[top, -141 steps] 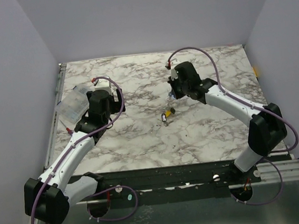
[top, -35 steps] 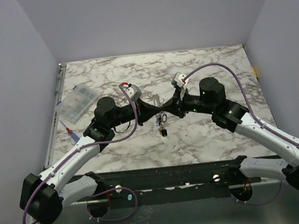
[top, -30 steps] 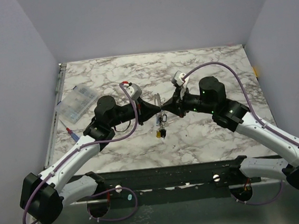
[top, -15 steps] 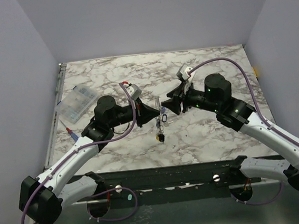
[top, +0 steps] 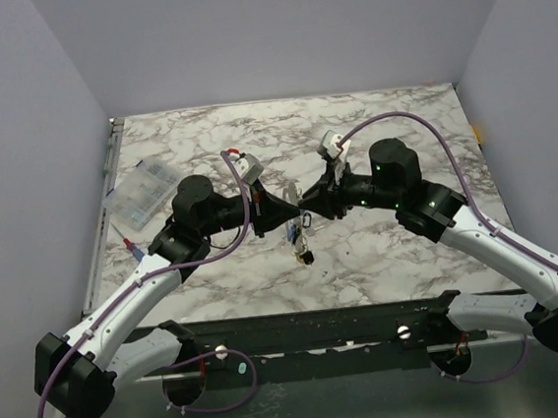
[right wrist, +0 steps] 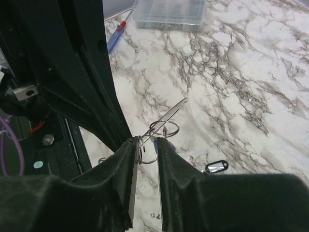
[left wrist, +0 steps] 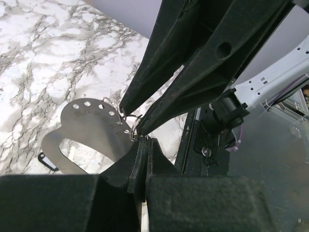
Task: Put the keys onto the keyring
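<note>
Over the middle of the marbled desk [top: 363, 260], from the top camera: left tool [top: 287, 209] and right tool [top: 310, 207] tip to tip. Just below that meeting point, the keys [top: 302, 241] in a small hanging bunch, thin loop of the keyring [top: 306, 222] at its top beside the tips, a dark tag [top: 305, 258] lowest. Well off to the left, near the desk's edge, a clear compartment box [top: 145, 193], a blue and red screwdriver [top: 132, 247] just nearer than it. From the left wrist: own fingers [left wrist: 137, 164] pressed flat together with no gap, pinching the keyring's [left wrist: 133, 130] wire at their very tips. Touching the loop on its left, a flat silvery piece [left wrist: 91, 128] with a row of small holes, too blurred to name. Slanting down from above onto the same loop, the right tool's two black fingers [left wrist: 193, 72], tips a little apart on either side of it. From the right wrist: own fingers [right wrist: 125, 169] parted by a narrow gap, wire loops of the keyring [right wrist: 153, 140] standing in that gap and just above it; gripping or merely touching, impossible to tell. The flat silvery piece, seen edge-on [right wrist: 175, 108], running up and right from there; dark tag [right wrist: 216, 166] lower right, box [right wrist: 169, 13] and screwdriver [right wrist: 117, 37] at the top.
</note>
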